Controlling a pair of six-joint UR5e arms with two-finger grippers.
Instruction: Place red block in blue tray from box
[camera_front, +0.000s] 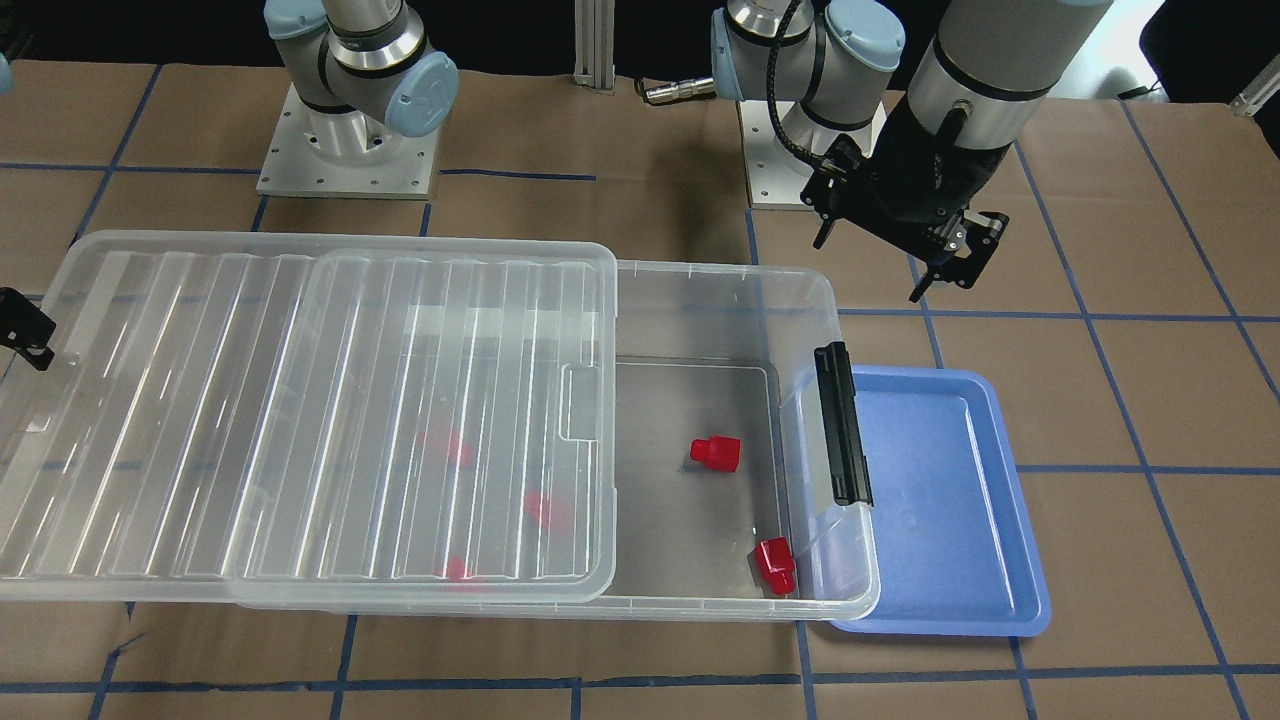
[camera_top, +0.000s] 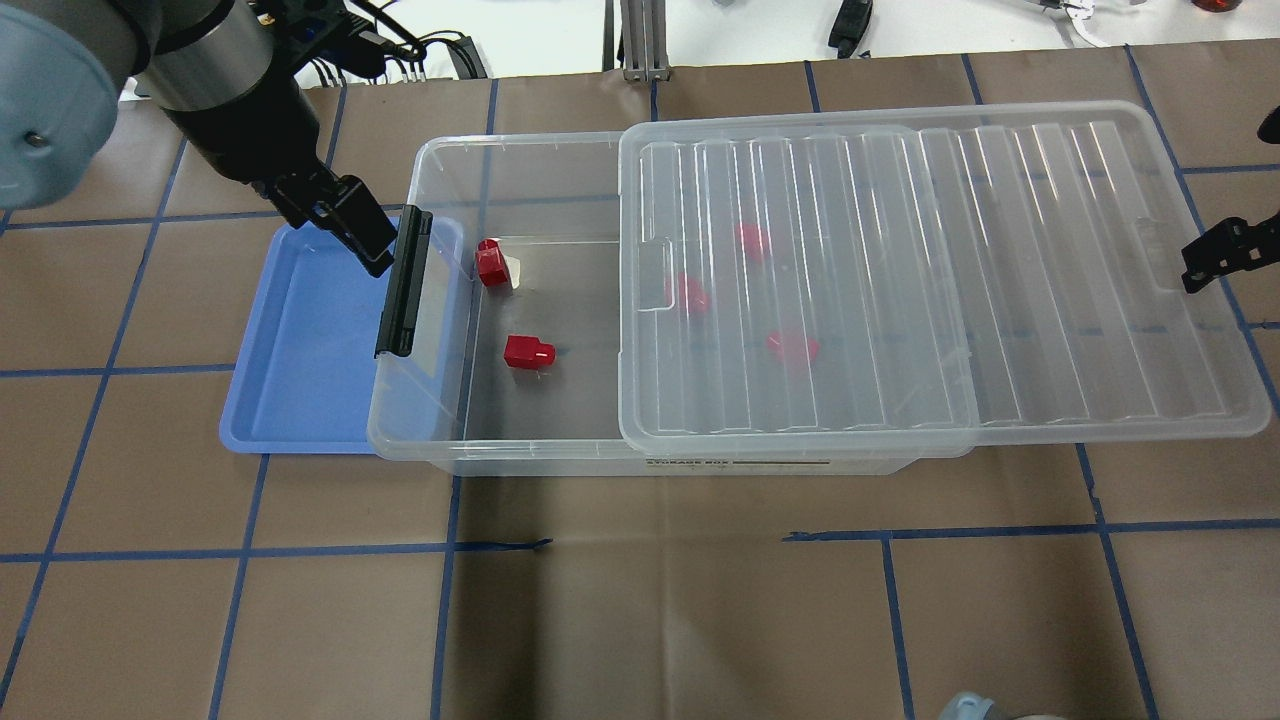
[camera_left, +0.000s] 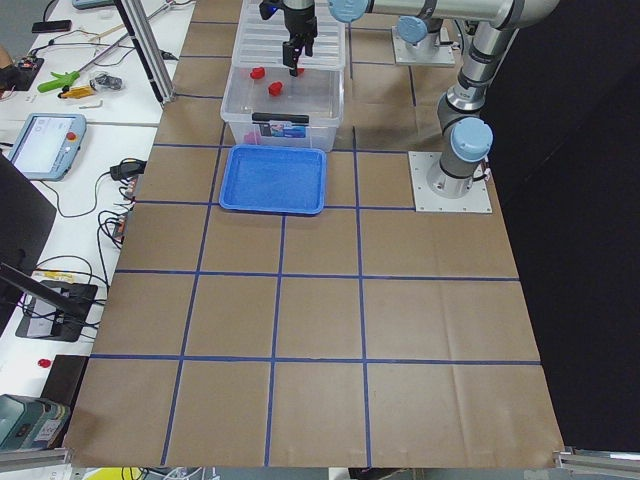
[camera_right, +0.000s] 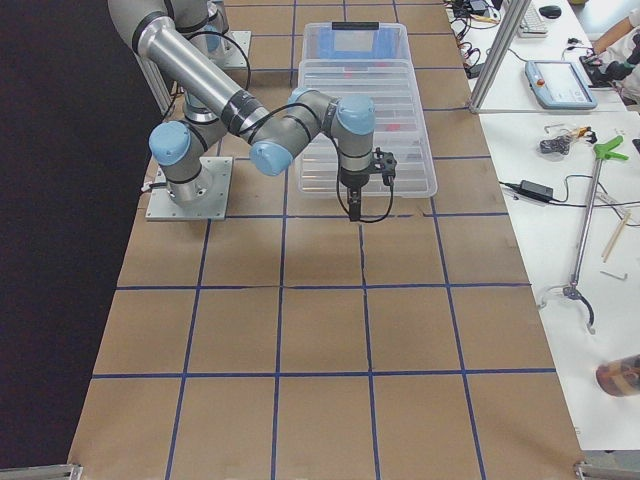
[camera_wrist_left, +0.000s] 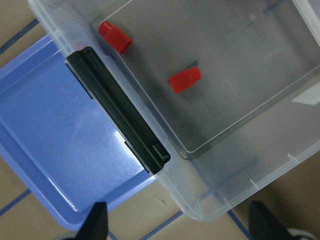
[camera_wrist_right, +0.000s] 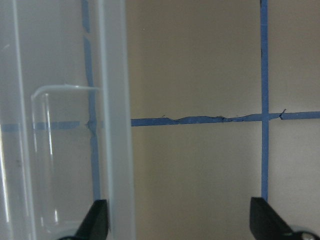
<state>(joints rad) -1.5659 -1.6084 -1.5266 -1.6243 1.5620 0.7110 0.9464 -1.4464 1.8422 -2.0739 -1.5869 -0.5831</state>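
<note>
The clear box lies across the table with its ribbed lid slid aside, so the end by the black latch is uncovered. Two red blocks lie in the uncovered part, also seen in the left wrist view. Three more show blurred under the lid. The blue tray sits empty against the latch end. My left gripper hangs open and empty above the tray and latch. My right gripper is open and empty beside the lid's far end.
The table is covered in brown paper with blue tape lines. The arm bases stand behind the box. In the right wrist view the lid's edge runs down the left side over bare table.
</note>
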